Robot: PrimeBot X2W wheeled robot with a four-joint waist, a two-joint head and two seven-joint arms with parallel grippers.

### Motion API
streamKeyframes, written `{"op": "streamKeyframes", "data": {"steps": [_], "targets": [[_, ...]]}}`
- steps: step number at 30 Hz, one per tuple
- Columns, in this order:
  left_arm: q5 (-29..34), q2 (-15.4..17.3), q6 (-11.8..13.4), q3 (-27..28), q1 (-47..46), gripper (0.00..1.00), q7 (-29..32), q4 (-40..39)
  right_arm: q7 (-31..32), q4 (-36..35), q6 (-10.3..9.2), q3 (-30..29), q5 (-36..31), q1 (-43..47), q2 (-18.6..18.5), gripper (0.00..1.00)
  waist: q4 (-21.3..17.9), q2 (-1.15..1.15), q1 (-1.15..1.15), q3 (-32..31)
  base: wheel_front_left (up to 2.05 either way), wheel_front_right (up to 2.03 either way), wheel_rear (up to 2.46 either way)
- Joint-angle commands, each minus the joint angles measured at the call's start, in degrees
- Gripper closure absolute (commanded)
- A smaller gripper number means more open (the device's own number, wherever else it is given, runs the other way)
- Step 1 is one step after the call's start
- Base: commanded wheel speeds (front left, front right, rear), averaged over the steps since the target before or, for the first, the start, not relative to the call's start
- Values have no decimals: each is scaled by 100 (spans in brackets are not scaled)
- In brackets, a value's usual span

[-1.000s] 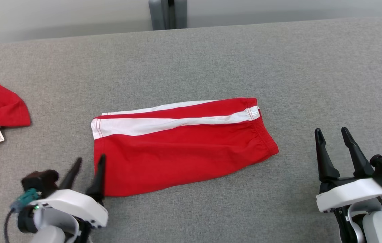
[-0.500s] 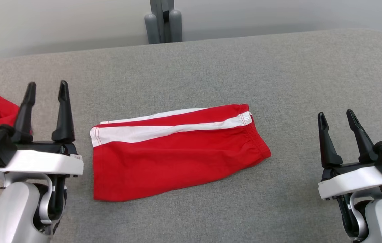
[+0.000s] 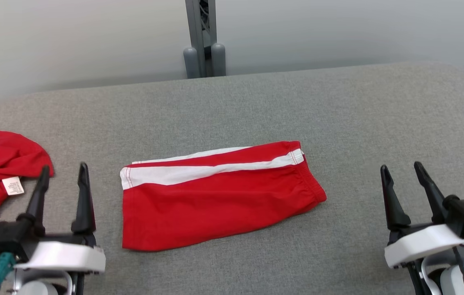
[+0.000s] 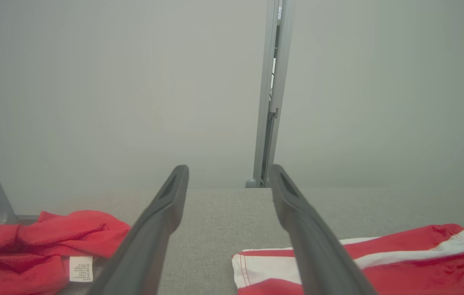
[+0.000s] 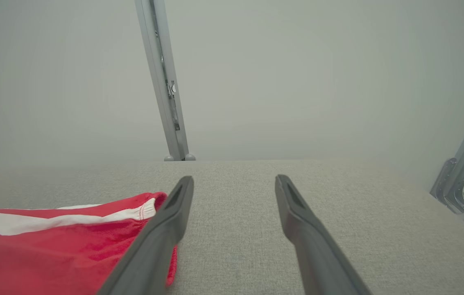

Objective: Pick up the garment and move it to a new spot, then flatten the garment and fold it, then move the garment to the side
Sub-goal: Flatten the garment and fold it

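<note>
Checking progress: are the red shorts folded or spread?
Folded: the red shorts lie flat, halved, both white stripes along one edge.

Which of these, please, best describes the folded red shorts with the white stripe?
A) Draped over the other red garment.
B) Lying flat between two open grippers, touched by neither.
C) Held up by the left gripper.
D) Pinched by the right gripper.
B: the shorts lie flat on the grey surface, with the left gripper and the right gripper both open, one on either side and clear of them.
</note>
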Motion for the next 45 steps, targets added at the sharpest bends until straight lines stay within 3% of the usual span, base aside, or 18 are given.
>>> {"op": "streamKeyframes", "data": {"steps": [1,14,30,38,45], "targets": [[89,1,-52,11,152,0,-26,3,21,-17,-2,0,-41,120,-30,0,25,0,0,-71,0,0,0],[178,-76,-135,-263,899,0,51,-64,176,-211,-2,-120,22,795,-30,0,142,0,0,-414,0,0,0],[166,-8,-31,-316,911,0,209,-139,325,-445,-2,-207,143,1089,-30,0,224,0,0,-506,0,0,0],[101,-68,-70,-389,700,0,309,-148,445,-190,-2,-195,-62,720,-29,0,645,0,0,-359,0,0,0],[67,-192,-222,-558,436,0,257,-65,446,610,-2,-18,-16,16,-30,0,1097,0,0,-64,0,0,0]]}}
